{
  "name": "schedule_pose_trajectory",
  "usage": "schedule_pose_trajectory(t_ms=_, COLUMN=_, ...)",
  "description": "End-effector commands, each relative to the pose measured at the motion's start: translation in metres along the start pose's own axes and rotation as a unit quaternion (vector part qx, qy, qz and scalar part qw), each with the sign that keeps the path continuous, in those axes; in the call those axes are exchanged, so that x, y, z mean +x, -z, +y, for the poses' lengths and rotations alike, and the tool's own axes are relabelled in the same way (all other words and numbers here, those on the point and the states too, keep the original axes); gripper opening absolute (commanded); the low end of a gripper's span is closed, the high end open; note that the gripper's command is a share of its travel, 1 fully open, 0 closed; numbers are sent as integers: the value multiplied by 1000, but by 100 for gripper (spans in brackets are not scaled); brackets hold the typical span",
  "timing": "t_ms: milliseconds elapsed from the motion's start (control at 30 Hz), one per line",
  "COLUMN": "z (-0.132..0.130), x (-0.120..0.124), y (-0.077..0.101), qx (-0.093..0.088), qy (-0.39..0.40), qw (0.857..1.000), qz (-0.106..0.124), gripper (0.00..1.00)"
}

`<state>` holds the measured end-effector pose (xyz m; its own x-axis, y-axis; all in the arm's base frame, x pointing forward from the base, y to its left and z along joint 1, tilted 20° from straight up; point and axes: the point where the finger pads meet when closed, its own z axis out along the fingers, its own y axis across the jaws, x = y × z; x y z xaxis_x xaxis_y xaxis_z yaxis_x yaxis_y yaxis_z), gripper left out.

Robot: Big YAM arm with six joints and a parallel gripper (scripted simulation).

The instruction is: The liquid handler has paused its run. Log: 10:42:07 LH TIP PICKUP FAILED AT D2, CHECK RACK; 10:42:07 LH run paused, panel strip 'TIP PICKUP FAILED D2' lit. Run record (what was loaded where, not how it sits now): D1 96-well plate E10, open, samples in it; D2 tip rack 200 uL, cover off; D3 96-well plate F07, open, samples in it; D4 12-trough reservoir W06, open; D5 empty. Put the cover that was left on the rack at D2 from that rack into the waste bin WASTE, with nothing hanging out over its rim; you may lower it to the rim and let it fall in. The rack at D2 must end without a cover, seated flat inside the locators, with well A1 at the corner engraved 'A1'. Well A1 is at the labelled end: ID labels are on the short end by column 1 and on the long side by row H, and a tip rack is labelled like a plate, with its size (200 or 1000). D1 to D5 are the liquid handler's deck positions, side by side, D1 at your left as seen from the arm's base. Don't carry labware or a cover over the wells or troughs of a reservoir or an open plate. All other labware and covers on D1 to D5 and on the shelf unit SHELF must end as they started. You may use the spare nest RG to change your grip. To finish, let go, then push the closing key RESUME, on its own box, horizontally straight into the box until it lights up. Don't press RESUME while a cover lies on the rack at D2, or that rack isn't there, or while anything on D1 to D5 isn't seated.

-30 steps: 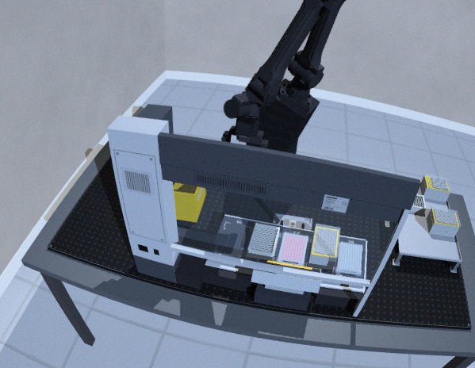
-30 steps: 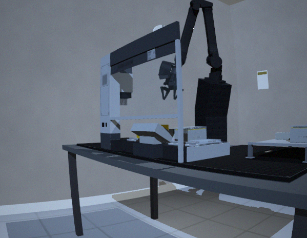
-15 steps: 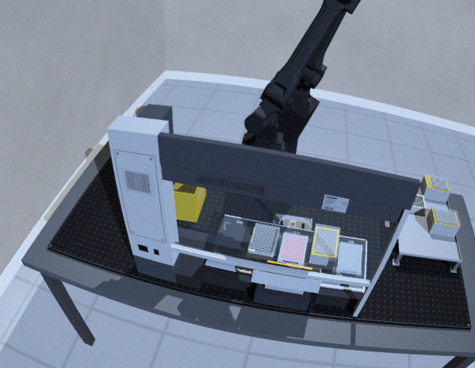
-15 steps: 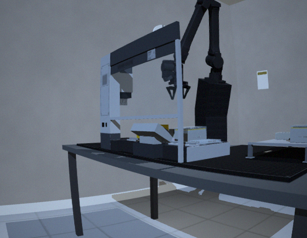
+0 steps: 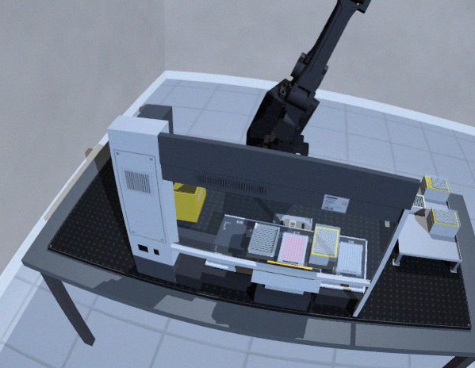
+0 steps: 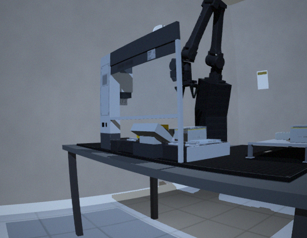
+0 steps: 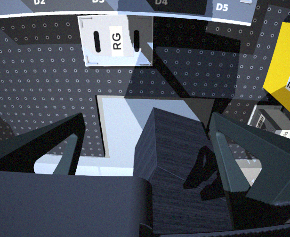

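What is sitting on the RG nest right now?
Nothing rests on the spare nest RG: its label, two dark slots and corner marks show bare in the wrist view. Shadow darkens its right side. The open gripper hangs apart from it, holding nothing.
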<state>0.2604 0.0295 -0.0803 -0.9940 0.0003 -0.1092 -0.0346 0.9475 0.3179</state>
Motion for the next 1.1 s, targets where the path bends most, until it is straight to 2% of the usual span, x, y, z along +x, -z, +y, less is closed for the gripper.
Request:
schedule_pose_trajectory(t_ms=0, z=18, x=-5, y=2, qx=2, qy=-15, qw=1000, qz=-13, gripper=100)
schedule_pose_trajectory(t_ms=300, z=63, x=1, y=1, qx=0, qy=-15, qw=1000, qz=-13, gripper=100)
schedule_pose_trajectory(t_ms=367, z=63, x=1, y=1, qx=0, qy=-15, qw=1000, qz=-13, gripper=100)
schedule_pose_trajectory(t_ms=400, z=70, x=-5, y=2, qx=-2, qy=-14, qw=1000, qz=-19, gripper=100)
schedule_pose_trajectory(t_ms=500, z=85, x=-1, y=1, qx=-2, qy=-15, qw=1000, qz=-17, gripper=100)
schedule_pose_trajectory(t_ms=567, z=85, x=-1, y=1, qx=-2, qy=-15, qw=1000, qz=-16, gripper=100)
schedule_pose_trajectory(t_ms=600, z=81, x=6, y=-10, qx=1, qy=-27, qw=1000, qz=-3, gripper=100)
schedule_pose_trajectory(t_ms=700, z=81, x=8, y=-23, qx=2, qy=-27, qw=1000, qz=-2, gripper=100)
schedule_pose_trajectory(t_ms=800, z=77, x=7, y=-22, qx=2, qy=-35, qw=999, qz=-3, gripper=100)
schedule_pose_trajectory(t_ms=867, z=98, x=-11, y=-15, qx=-6, qy=-21, qw=999, qz=-24, gripper=100)
schedule_pose_trajectory(t_ms=933, z=98, x=-11, y=-15, qx=-6, qy=-21, qw=999, qz=-24, gripper=100)
schedule_pose_trajectory(t_ms=1067, z=118, x=-6, y=-15, qx=-4, qy=-24, qw=1000, qz=-15, gripper=100)
